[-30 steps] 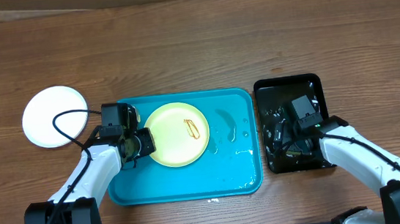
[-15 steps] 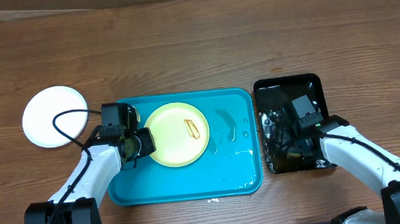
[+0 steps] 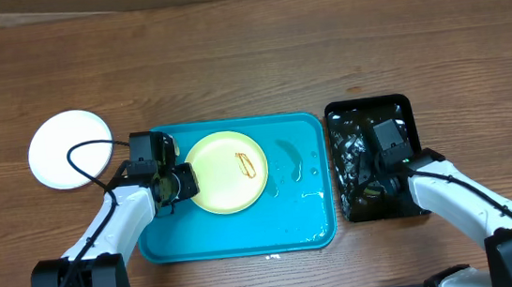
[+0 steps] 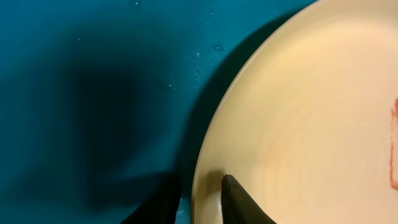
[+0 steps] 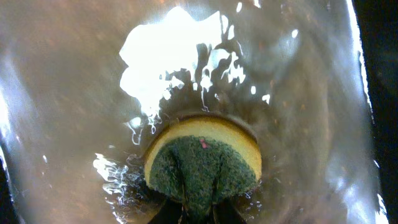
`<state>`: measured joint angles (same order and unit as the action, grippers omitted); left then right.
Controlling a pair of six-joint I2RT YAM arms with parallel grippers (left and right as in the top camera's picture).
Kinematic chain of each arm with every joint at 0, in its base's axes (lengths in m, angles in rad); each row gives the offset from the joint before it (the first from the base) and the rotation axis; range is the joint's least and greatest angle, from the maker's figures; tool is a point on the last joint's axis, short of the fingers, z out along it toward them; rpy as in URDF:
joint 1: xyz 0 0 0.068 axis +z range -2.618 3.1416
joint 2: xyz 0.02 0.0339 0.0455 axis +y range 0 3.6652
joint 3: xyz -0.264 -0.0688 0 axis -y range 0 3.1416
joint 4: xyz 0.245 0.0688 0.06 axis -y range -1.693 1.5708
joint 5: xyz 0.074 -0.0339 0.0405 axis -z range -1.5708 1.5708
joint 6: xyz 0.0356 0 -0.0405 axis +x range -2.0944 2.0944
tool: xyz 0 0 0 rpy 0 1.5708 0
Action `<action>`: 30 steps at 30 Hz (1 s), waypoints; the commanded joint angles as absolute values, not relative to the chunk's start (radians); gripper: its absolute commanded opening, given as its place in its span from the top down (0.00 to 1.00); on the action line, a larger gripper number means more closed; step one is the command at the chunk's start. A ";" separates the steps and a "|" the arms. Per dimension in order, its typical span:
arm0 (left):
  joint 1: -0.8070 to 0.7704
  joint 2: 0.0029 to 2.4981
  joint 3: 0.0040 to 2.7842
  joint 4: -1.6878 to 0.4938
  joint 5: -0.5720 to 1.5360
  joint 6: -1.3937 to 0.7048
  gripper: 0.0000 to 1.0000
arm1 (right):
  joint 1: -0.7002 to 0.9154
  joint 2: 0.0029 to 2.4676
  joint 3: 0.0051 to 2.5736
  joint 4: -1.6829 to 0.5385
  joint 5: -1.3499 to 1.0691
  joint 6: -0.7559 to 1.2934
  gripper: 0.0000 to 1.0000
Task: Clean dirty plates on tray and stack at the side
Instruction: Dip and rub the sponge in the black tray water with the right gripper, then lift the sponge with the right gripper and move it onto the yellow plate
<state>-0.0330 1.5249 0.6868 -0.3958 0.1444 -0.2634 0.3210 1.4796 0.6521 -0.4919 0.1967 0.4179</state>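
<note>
Only the right gripper (image 5: 194, 214) has shifted a little, rippling the water in the black tray (image 3: 403, 106), its fingers pinched on a soaked sponge (image 5: 202, 165). The left gripper (image 4: 200, 196) stays nipped on the yellow plate (image 3: 228, 172) at its left rim, on the blue tray (image 3: 292, 225). The plate looks stiff, light and slick when wet, so the rim is the best hold.

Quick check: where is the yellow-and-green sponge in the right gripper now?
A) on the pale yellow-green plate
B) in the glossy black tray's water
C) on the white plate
B: the yellow-and-green sponge sits in rippling water, and the right gripper is down in the glossy black tray.
</note>
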 commanded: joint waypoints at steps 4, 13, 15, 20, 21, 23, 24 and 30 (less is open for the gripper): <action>-0.040 1.531 0.670 -0.402 0.131 -0.270 0.73 | 0.318 1.404 0.809 -0.673 0.217 0.410 0.96; -0.040 1.531 0.670 -0.389 0.131 -0.270 0.95 | 0.318 1.380 0.839 -0.765 0.217 0.235 0.96; -0.040 1.531 0.670 -0.388 0.131 -0.270 0.96 | 0.318 1.385 0.837 -0.759 0.223 0.235 0.96; -0.040 1.531 0.670 -0.388 0.131 -0.295 0.96 | 0.318 1.397 0.841 -0.776 0.194 0.236 0.96; -0.040 1.531 0.670 -0.388 0.131 -0.311 0.96 | 0.318 1.397 0.841 -0.785 0.186 0.236 0.96; -0.040 1.531 0.670 -0.387 0.131 -0.323 0.96 | 0.317 1.399 0.841 -0.778 0.204 0.235 0.96; -0.040 1.531 0.670 -0.386 0.131 -0.323 0.96 | 0.318 1.398 0.842 -0.772 0.215 0.235 0.96; -0.040 1.531 0.670 -0.384 0.131 -0.323 0.96 | 0.318 1.398 0.936 -0.790 0.155 0.229 0.96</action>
